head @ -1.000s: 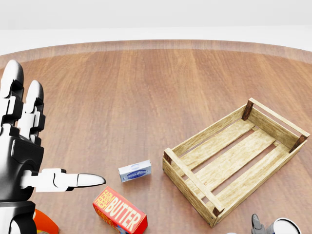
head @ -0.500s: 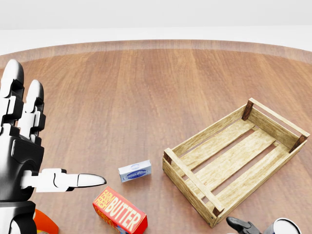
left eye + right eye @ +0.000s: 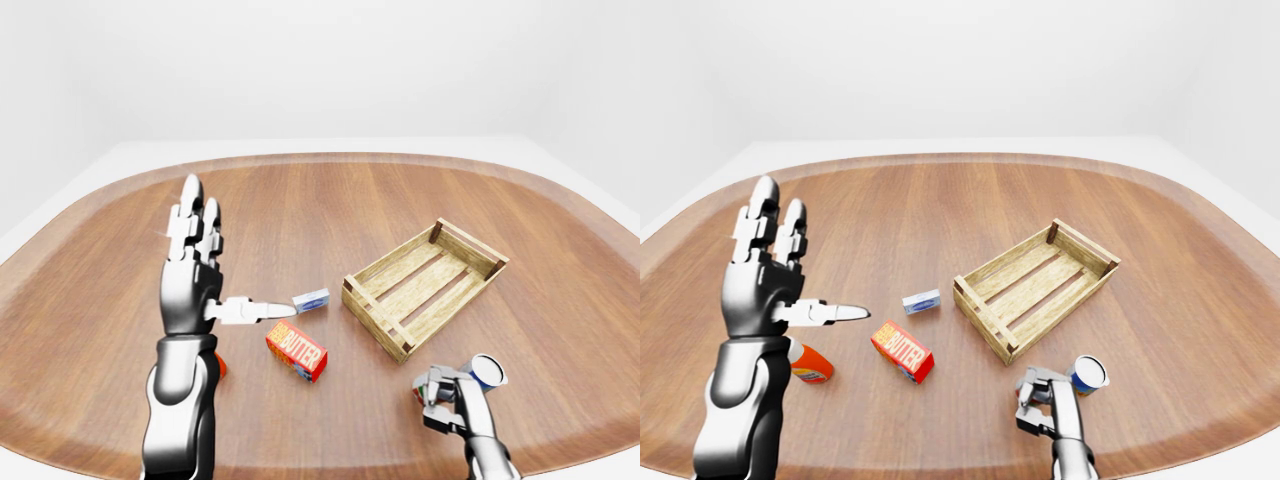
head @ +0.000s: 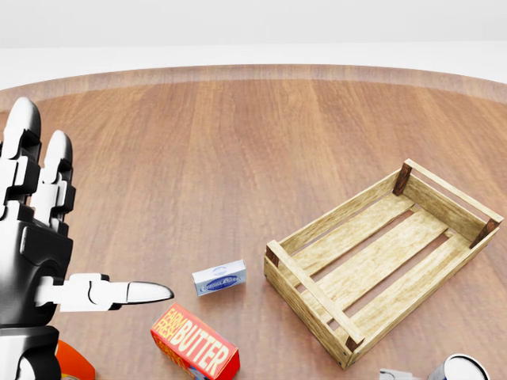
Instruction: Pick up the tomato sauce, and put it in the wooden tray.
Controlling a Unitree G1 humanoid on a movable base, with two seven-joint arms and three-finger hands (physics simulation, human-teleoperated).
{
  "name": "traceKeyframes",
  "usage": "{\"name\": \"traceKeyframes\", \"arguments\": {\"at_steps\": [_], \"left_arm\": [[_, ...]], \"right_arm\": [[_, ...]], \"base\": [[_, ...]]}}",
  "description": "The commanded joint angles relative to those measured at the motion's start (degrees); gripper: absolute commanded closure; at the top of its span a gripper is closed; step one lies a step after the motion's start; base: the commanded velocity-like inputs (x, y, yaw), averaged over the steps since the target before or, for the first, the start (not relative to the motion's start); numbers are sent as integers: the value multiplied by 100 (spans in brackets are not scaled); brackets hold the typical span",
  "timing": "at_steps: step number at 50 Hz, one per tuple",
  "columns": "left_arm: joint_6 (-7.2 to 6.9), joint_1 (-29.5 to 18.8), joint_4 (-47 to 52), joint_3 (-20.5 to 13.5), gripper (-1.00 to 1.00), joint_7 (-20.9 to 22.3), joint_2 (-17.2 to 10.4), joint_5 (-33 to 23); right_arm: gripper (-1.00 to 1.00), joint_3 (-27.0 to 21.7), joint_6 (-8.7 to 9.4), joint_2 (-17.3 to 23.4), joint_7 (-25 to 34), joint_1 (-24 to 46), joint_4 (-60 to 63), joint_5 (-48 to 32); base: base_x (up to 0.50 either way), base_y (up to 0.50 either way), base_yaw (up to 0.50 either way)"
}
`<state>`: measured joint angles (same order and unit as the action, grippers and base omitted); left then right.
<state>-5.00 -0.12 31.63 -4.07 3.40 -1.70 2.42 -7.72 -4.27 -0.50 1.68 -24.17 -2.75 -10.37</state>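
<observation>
My right hand (image 3: 1045, 398) is low at the near edge, fingers (image 3: 1025, 395) curled at the sauce can (image 3: 1088, 375); contact unclear. My left hand (image 3: 765, 285) is raised with fingers spread. The tray (image 3: 1035, 285) sits beyond on the desk (image 3: 940, 200).

In the head view, the right hand (image 3: 1045, 400) has dropped almost out of the bottom edge beside the white-topped can (image 4: 461, 369). A second ago its dark fingers showed there. Only a grey tip shows now.

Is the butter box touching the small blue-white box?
Apart. The right-eye view shows bare table between the butter box and the small blue-white box; the head view shows the same gap.
</observation>
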Motion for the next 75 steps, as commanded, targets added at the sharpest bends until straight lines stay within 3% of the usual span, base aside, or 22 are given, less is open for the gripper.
{"name": "traceKeyframes", "arguments": {"at_steps": [1,6,9,15,30,49,59,69,73,75], "left_arm": [[0,14,-52,20,-100,-6,6,-11],[0,12,18,15,-100,-6,6,-2],[0,12,13,9,-100,-7,5,-1],[0,-32,17,-4,-100,-10,-1,20],[0,-50,49,-67,-100,-3,-23,70],[0,-93,79,-132,-100,-8,-43,121],[0,-127,66,-133,-100,-17,-46,145],[0,-131,81,-122,-100,-32,-48,161],[0,-147,37,-137,-100,-35,-52,171],[0,-136,50,-127,-100,-34,-51,170]], "right_arm": [[100,-50,143,-66,13,-104,414,-187],[100,-3,377,-164,175,-336,1043,-228],[100,31,415,-186,220,-386,1176,-260],[100,154,927,-284,472,-737,2287,-327],[100,441,927,-341,857,-1414,4050,-423],[100,206,927,-591,1725,-1548,5714,-769],[100,106,927,-642,2137,-1094,6194,-1133],[100,-357,927,-811,3244,503,6275,-2266],[100,-312,927,-523,3662,1439,6275,-2915],[100,-142,927,-41,3625,1982,6211,-3043]], "base": [[0,0,0],[0,0,0],[0,0,0],[0,0,0],[0,0,0],[0,0,0],[0,0,0],[0,0,0],[0,0,0],[0,0,0]]}}
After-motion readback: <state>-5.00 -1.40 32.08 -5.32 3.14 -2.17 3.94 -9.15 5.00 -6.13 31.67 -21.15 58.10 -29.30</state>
